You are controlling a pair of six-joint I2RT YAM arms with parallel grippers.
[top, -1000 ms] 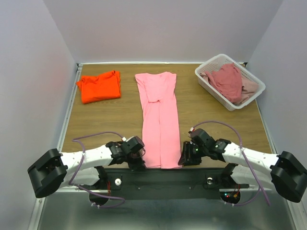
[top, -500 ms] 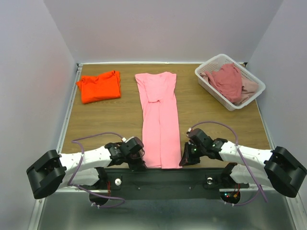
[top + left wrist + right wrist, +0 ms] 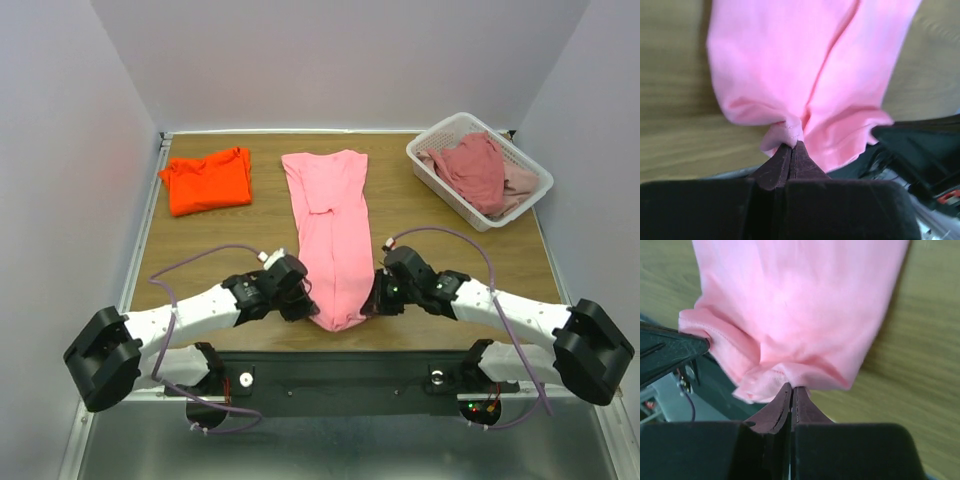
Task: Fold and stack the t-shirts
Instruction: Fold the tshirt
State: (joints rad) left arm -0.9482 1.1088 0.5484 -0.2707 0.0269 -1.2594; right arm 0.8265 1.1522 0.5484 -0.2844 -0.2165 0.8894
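Wood-grain surface (image 3: 230, 250), pale grey walls. Long light pink cotton t-shirt (image 3: 333, 220) lies down the centre. Its hem, flat at the near edge a second ago, is now lifted and bunched. Left gripper (image 3: 792, 150) and right gripper (image 3: 791, 390): jaws clamped on hem corners. Fold toward collar apparently begun. Folded bright orange t-shirt (image 3: 207, 180) far left; dusty rose shirts (image 3: 475, 170) in white slatted basket (image 3: 428, 160).

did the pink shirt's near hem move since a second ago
Yes. The near hem of the pink shirt, pinched by the left hand and right hand, has pulled away from the near edge of the table, toward its far side.
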